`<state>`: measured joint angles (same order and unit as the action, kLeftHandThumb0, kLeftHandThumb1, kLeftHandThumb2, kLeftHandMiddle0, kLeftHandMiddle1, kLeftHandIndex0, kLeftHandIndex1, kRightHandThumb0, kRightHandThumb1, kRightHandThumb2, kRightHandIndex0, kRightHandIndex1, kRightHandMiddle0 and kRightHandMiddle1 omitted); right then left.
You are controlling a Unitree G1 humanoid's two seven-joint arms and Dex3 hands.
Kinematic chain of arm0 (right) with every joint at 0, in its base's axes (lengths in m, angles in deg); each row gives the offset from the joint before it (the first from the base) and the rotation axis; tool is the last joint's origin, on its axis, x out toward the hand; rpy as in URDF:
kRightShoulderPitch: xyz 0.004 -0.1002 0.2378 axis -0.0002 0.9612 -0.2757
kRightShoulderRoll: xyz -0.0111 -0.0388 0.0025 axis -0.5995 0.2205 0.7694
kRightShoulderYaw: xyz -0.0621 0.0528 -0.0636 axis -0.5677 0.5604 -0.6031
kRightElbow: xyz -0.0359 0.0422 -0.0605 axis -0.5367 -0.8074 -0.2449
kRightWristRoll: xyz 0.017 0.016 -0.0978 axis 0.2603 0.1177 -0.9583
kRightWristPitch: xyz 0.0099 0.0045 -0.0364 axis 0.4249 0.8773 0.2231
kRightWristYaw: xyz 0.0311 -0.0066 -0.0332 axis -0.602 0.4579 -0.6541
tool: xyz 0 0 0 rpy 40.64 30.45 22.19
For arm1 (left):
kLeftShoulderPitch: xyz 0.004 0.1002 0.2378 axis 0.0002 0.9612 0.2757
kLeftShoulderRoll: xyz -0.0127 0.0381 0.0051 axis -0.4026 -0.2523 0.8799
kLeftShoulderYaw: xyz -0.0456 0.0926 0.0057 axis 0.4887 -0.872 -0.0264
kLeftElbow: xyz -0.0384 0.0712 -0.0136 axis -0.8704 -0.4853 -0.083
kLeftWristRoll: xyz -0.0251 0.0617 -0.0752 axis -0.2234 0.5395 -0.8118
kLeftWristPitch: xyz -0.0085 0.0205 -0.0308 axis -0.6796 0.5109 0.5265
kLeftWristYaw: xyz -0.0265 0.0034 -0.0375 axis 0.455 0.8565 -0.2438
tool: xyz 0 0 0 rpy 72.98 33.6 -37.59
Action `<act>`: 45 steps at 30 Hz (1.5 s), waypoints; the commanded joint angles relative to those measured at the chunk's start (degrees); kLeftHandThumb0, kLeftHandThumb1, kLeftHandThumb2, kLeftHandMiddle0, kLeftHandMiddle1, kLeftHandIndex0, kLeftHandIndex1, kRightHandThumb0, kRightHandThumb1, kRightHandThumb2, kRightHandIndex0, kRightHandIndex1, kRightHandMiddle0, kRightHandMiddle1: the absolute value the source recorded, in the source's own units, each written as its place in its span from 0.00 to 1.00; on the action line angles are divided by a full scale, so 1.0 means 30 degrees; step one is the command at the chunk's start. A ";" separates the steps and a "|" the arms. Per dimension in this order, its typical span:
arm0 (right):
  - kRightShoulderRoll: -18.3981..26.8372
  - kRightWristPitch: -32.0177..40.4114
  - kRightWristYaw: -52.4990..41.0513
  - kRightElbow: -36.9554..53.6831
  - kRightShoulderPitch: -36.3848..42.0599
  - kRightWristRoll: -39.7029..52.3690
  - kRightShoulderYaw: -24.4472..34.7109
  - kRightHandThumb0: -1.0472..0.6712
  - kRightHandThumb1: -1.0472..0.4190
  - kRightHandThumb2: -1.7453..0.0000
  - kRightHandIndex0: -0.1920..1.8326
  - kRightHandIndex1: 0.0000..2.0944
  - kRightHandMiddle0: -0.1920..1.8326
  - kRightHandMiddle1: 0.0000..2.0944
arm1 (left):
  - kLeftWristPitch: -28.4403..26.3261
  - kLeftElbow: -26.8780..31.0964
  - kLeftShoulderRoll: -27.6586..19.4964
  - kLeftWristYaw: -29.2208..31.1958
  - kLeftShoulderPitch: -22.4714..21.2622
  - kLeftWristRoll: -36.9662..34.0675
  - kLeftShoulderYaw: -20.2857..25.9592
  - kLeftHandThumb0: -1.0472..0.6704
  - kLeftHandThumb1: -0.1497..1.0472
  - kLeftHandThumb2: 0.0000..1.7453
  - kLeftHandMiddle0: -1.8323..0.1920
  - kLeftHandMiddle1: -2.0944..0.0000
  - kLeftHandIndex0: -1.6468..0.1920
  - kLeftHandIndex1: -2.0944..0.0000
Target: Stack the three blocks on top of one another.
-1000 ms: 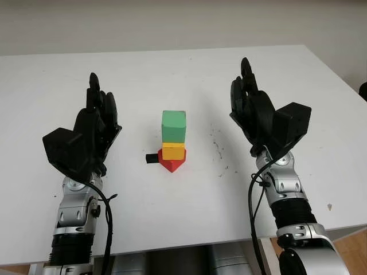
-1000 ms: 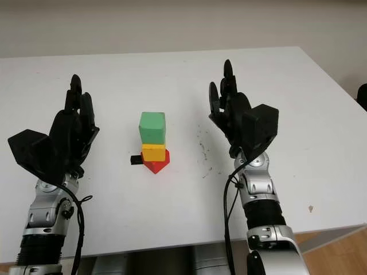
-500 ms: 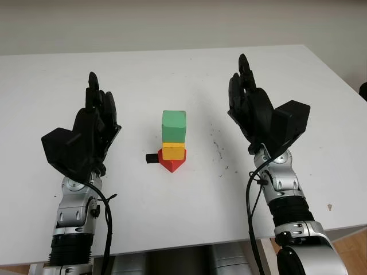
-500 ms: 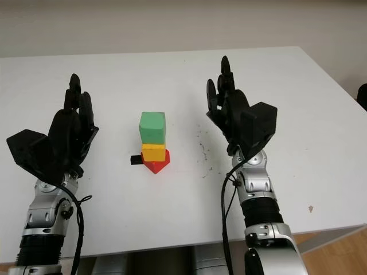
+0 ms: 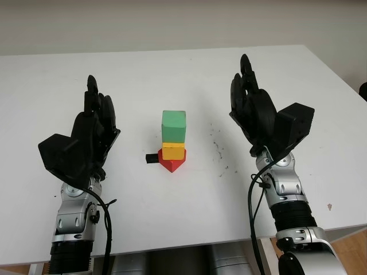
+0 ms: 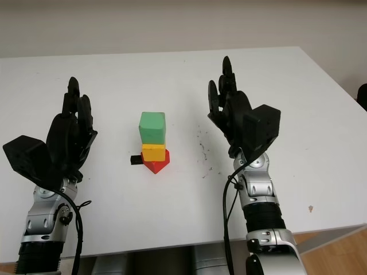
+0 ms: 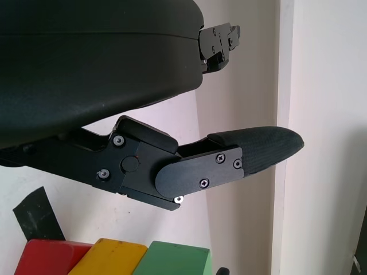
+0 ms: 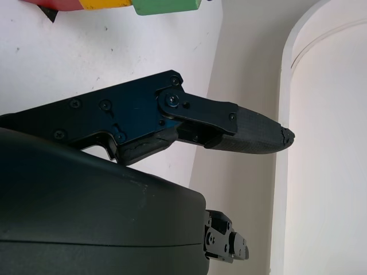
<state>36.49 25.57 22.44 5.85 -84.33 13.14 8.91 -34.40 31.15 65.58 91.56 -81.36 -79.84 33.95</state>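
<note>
Where the white table [image 5: 172, 80] spreads before the robot, three blocks stand in a single column near its middle: one red block [image 5: 171, 164] at the bottom, touching the tabletop, one yellow block [image 5: 173, 151] resting on it, and one green block [image 5: 174, 125] on top, the largest of the three as seen from the head camera. The column stands upright, with the green block sitting squarely over the yellow one. Just beside the red block, on the side toward the left arm, lies one small black piece [image 5: 152, 158], which in the left wrist view looks like a flat dark patch on the table. A scatter of small dark specks [image 5: 218, 146] marks the tabletop between the stack and the right arm. Two hands flank the stack, one on each side and both well apart from it. The left hand [image 5: 92, 129] is raised above the table to the left of the blocks, open and holding nothing. The right hand [image 5: 255, 112] is raised to the right of the blocks, likewise open with nothing in it.
</note>
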 commanded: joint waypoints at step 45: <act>-0.0004 0.0949 -0.0052 0.1619 0.0452 -0.0024 0.0010 0.17 0.00 0.63 0.01 0.03 0.01 0.03 | -0.1067 0.1262 0.0024 0.0084 0.0317 -0.0284 -0.0196 0.15 1.00 0.38 1.00 1.00 1.00 1.00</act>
<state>36.20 28.19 22.35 9.33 -83.47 12.75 8.93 -37.39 33.76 65.57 91.76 -80.92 -80.62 33.61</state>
